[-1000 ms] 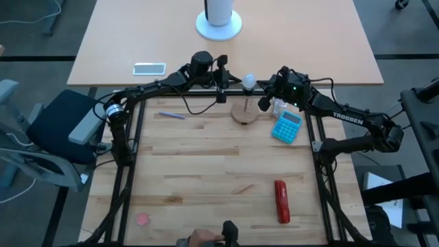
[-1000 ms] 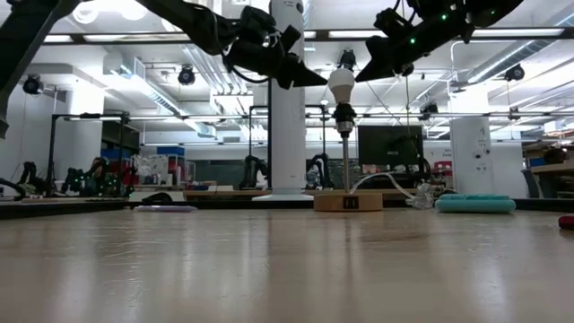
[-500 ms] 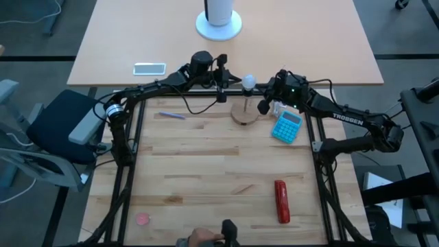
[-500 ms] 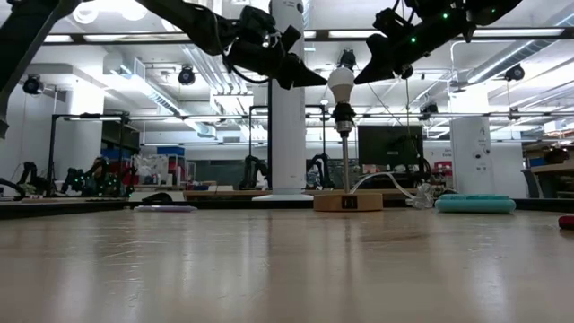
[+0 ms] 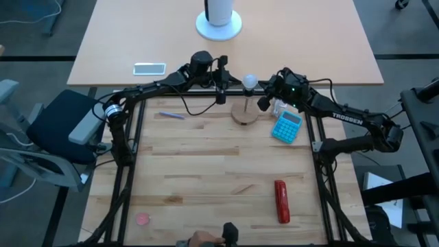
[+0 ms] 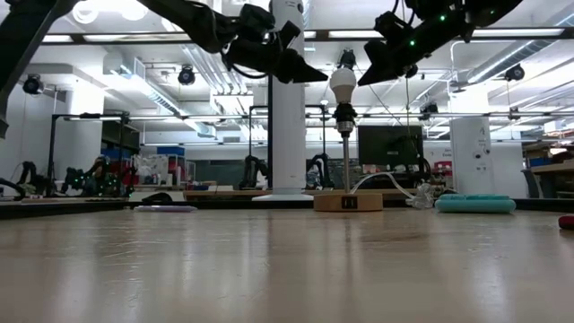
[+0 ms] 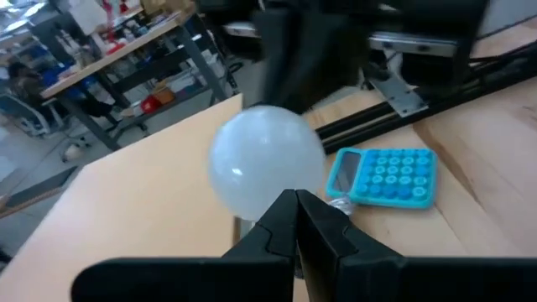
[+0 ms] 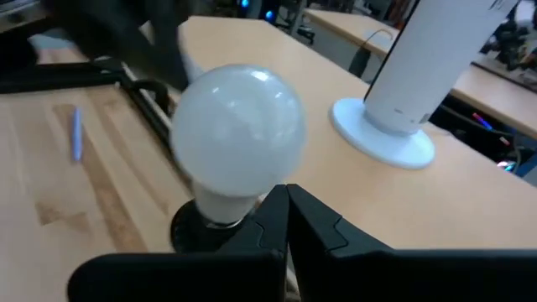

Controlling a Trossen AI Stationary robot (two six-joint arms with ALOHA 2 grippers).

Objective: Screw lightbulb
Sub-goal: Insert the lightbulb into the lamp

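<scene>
The white frosted lightbulb [image 6: 342, 85] stands upright in a dark socket [image 6: 343, 114] on top of a thin post [image 6: 345, 157]. The post rises from a round wooden disc [image 5: 245, 114] near the table's far edge. My left gripper [image 6: 321, 78] is shut, its tip level with the bulb's globe on the left. My right gripper [image 6: 362, 77] is shut too, its tip at the globe's right side. Each wrist view shows the bulb [image 7: 264, 159] [image 8: 239, 134] close behind that arm's shut fingertips. My left gripper's shut fingertips [image 7: 295, 210] stand against the lower part of the globe's left side, coming in nearly level; I cannot tell whether they touch it. My right gripper's shut fingertips [image 8: 287, 201] stand likewise at the globe's right side near its neck; touch cannot be told.
A blue calculator [image 5: 287, 126] lies just right of the disc. A red object [image 5: 281, 201] lies near the front right, a pink disc [image 5: 142, 219] front left and a blue pen [image 5: 170, 115] far left. On the table behind are a white cylinder [image 5: 219, 17] and a phone [image 5: 149, 68].
</scene>
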